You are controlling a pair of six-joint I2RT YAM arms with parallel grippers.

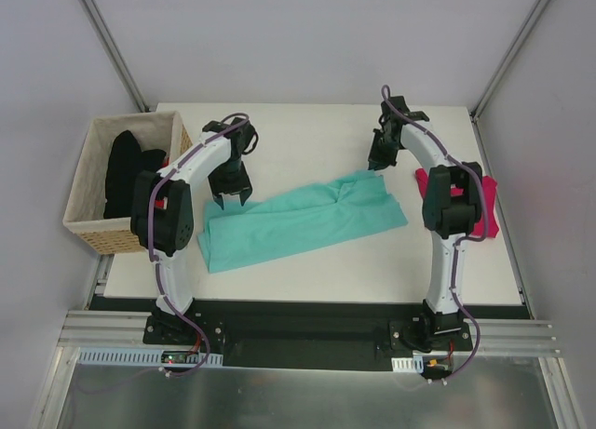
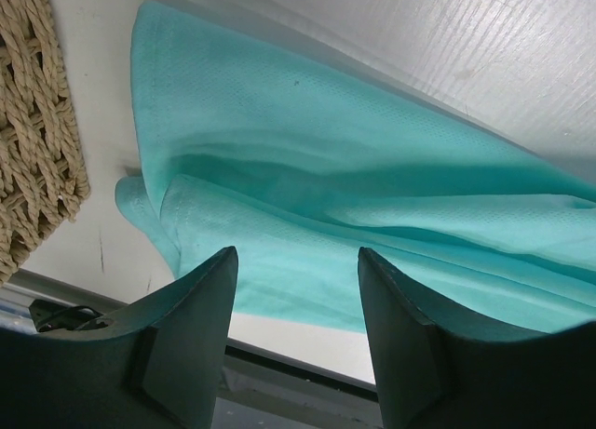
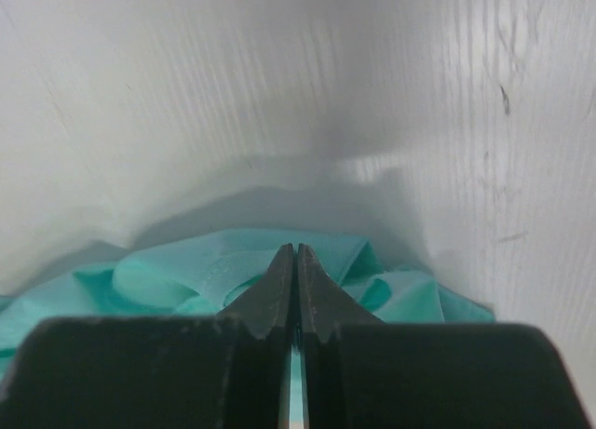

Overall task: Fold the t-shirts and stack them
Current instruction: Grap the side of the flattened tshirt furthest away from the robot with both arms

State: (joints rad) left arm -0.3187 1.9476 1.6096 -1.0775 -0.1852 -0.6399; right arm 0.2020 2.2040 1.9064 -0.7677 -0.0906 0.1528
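Your left end effector point(image 1: 233, 194) hovers over the left end of the teal t-shirt point(image 1: 307, 220), jaws apart, nothing between them. The shirt lies rumpled and slanted across the middle of the table point(image 1: 307, 136). Your right end effector point(image 1: 376, 164) sits at the shirt's far right corner, jaws together. The wrist view shows teal cloth bunched around the fingertips point(image 3: 279, 289), but you can't tell whether any is pinched. The magenta t-shirt point(image 1: 486, 215) lies at the right table edge, partly behind the right arm. Black t-shirts point(image 1: 121, 173) sit in the basket point(image 1: 93, 229) on the left.
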